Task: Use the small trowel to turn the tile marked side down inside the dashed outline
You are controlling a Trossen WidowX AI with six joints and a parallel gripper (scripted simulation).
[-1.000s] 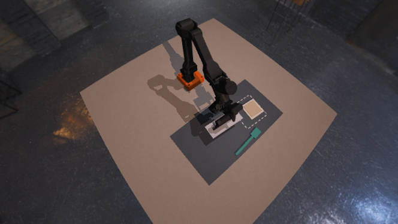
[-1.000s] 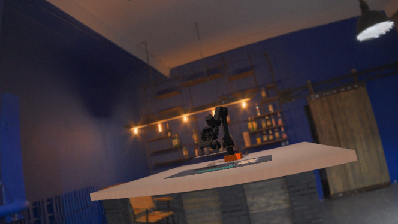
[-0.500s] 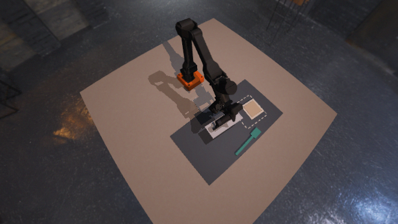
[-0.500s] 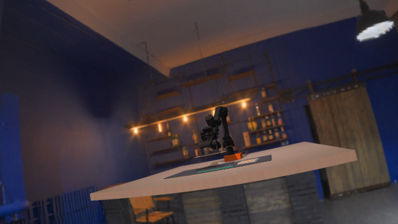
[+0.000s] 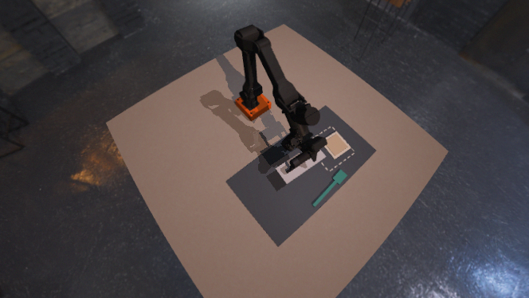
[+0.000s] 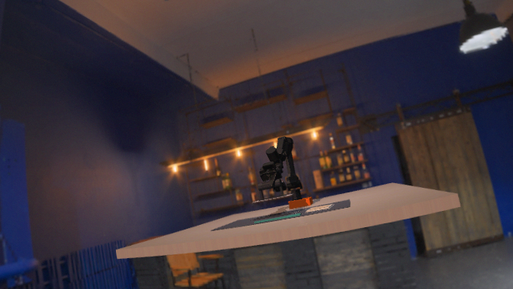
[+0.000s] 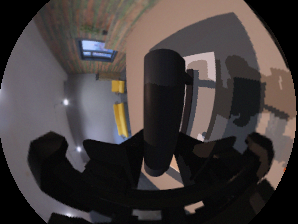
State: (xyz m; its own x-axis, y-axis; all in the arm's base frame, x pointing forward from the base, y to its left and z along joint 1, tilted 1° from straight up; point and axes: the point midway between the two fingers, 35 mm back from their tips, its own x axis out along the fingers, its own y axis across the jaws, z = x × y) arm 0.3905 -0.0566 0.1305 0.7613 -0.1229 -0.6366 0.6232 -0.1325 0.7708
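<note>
My gripper (image 5: 310,154) (image 7: 157,129) is shut on the black handle of the trowel. The trowel's pale rectangular blade (image 5: 292,175) (image 6: 272,199) (image 7: 209,57) is held level or nearly so, raised above the mat (image 5: 279,215) (image 6: 232,225), its shadow on the mat. The tile (image 5: 338,144) (image 6: 320,209), tan-faced with a pale rim, lies flat on the mat inside the dashed outline (image 5: 330,170), toward the outline's far right part. The blade's near end is beside the tile in the top view. I cannot tell which side is marked.
A teal tool (image 5: 327,193) (image 6: 278,219) with a square head and long handle lies near the mat's edge, beside the outline. The arm's orange base (image 5: 253,113) (image 6: 300,203) stands on the table (image 5: 191,167) behind the mat.
</note>
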